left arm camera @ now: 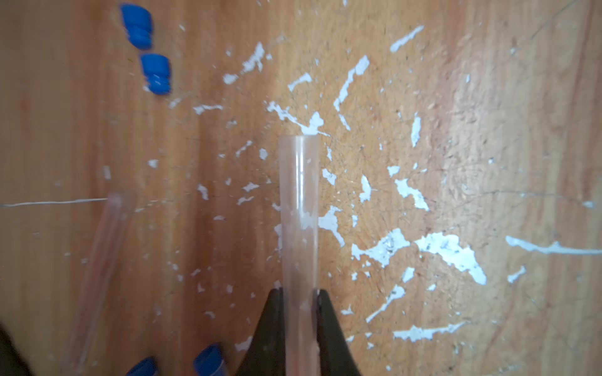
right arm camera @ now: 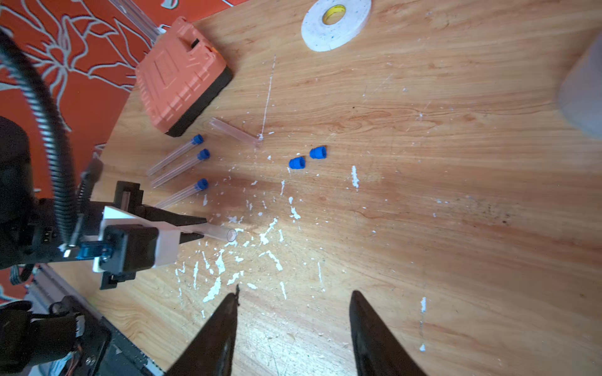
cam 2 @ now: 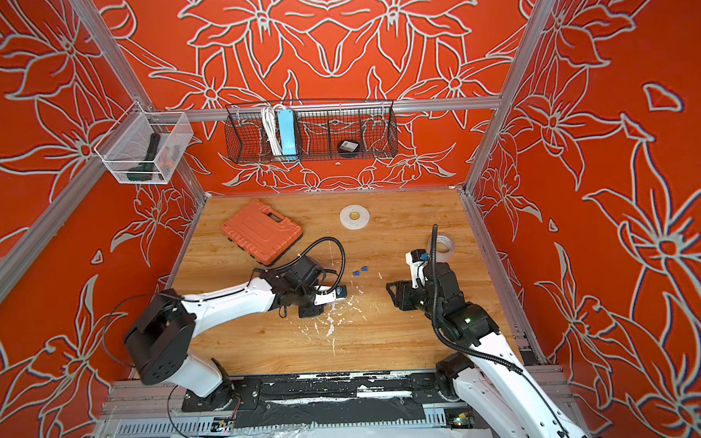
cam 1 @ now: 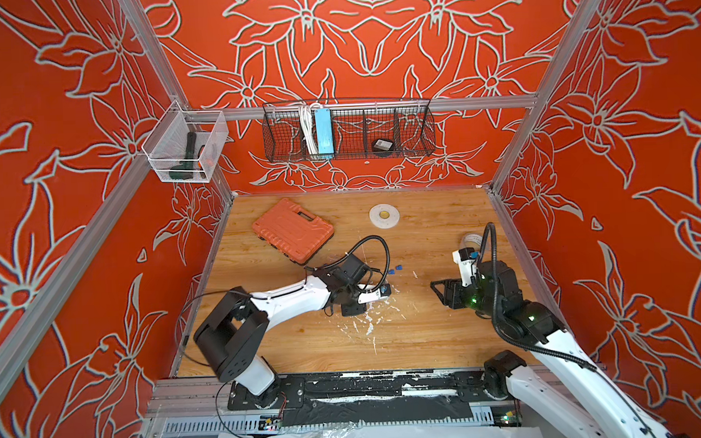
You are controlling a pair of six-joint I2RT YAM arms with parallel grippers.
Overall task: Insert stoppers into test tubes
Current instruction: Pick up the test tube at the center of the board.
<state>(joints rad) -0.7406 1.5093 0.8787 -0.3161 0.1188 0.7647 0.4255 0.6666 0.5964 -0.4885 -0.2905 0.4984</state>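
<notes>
Now the left gripper [left arm camera: 299, 293] is clamped on an open test tube [left arm camera: 299, 211] near the middle of the table [right arm camera: 456, 211]; two loose stoppers [right arm camera: 297, 162] lie just beyond, farther away. The right gripper [right arm camera: 293, 299] hangs empty, jaws apart.

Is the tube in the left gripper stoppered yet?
Unstoppered. The tube clamped in the left gripper shows a bare, open mouth.

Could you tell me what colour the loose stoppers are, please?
The stoppers are bright blue, clearest in the right wrist view.
</notes>
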